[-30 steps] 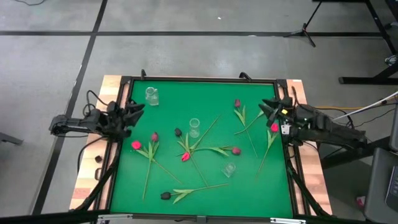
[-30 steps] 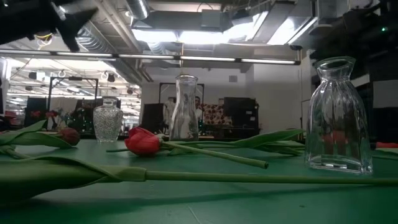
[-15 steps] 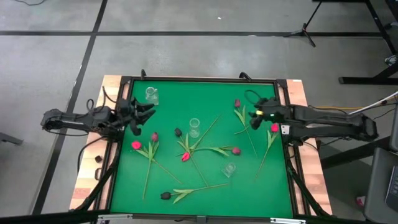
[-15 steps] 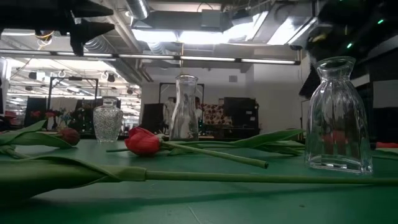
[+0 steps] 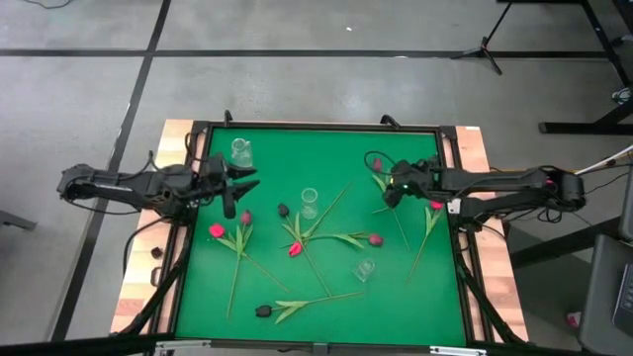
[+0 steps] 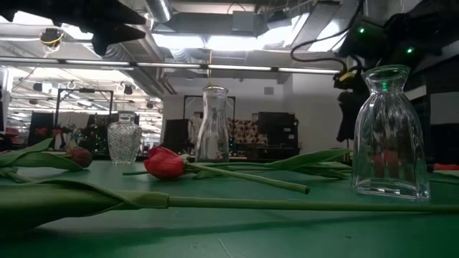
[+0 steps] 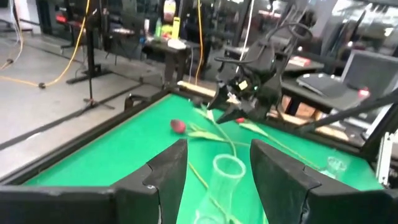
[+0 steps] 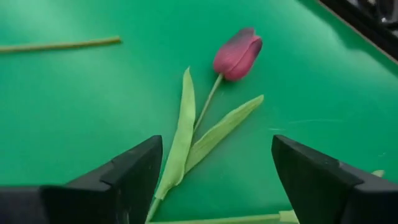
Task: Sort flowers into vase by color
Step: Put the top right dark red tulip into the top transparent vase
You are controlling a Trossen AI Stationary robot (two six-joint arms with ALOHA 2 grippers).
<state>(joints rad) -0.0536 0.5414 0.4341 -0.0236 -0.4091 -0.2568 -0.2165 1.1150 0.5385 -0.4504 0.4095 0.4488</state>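
Note:
Several tulips lie flat on the green table (image 5: 326, 138), heads mauve, dark maroon or pink-red. A mauve tulip (image 5: 377, 164) lies far right, its leaves (image 8: 186, 130) on the mat. My right gripper (image 5: 391, 190) hangs open just above it, slanting down, the fingers on either side of stem and leaves (image 8: 217, 180). My left gripper (image 5: 237, 183) is open in the air over the table's left part, pointing level at the middle vase (image 7: 225, 177). Three glass vases stand upright: far left (image 5: 240, 150), middle (image 5: 310, 203), near right (image 5: 365, 268).
More tulips cross one another around the middle vase (image 6: 214, 123), among them a pink-red head (image 5: 295, 249) and a dark one (image 5: 263, 311). A pink-red tulip (image 5: 436, 203) lies under the right arm. A dark raised frame (image 5: 194, 158) borders the table.
My right gripper has swung out from the table's right edge toward the middle and come down, tipping nose-down over the mauve tulip. My left gripper has moved from the left edge toward the middle, sunk a little and tipped up to level. No flower or vase has moved.

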